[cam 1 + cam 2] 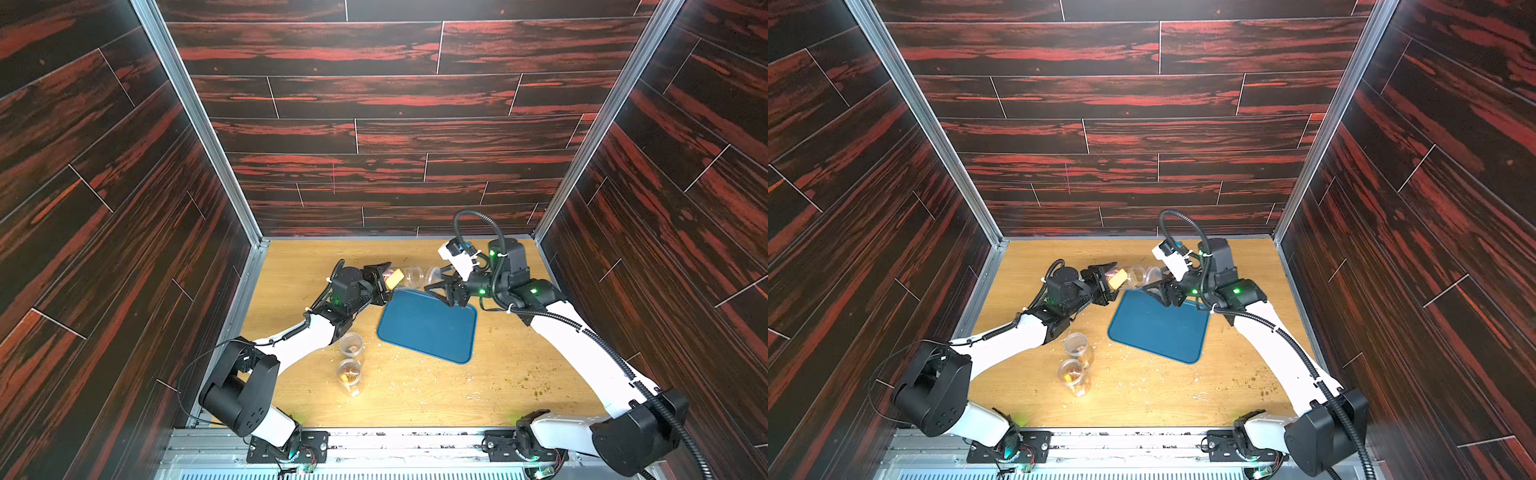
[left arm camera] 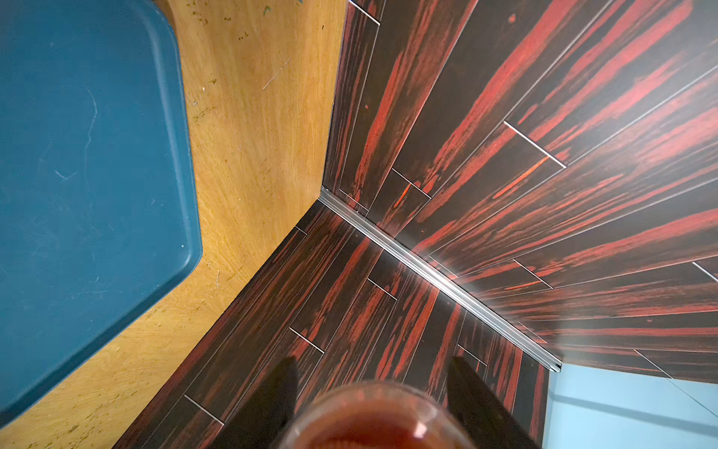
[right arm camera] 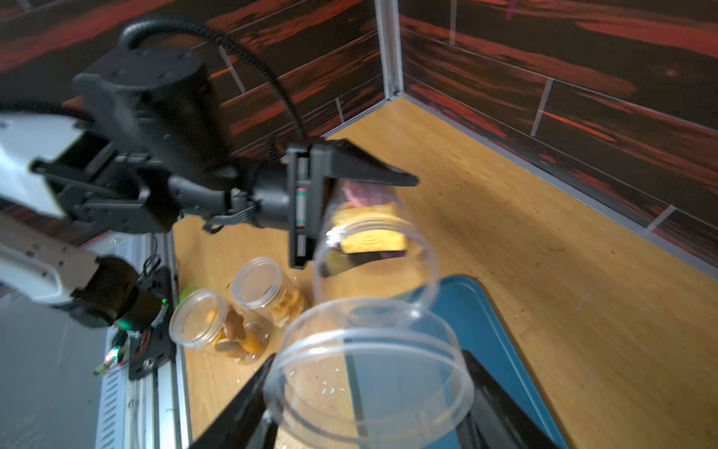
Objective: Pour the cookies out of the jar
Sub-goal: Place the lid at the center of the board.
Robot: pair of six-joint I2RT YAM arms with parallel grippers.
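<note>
**Wooden desk (image 1: 519, 353): jar held level**

The jar (image 1: 415, 276) is clamped at its base by the left pincer (image 1: 388, 282), axis level, open mouth facing the right pincer (image 3: 367, 359), which is closed on the clear lid (image 3: 369, 388). The cookies (image 3: 373, 233) are lodged at the base end.

Clear jar (image 1: 411, 276) tipped horizontal in midair, yellow and pink cookies (image 1: 395, 278) inside.

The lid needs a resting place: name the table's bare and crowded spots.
Bare: the blue tray; the table between tray and front rail, crumbs only; the strip along the back wall. Crowded: two jars beside the left arm; the held jar by the tray's far edge.
</note>
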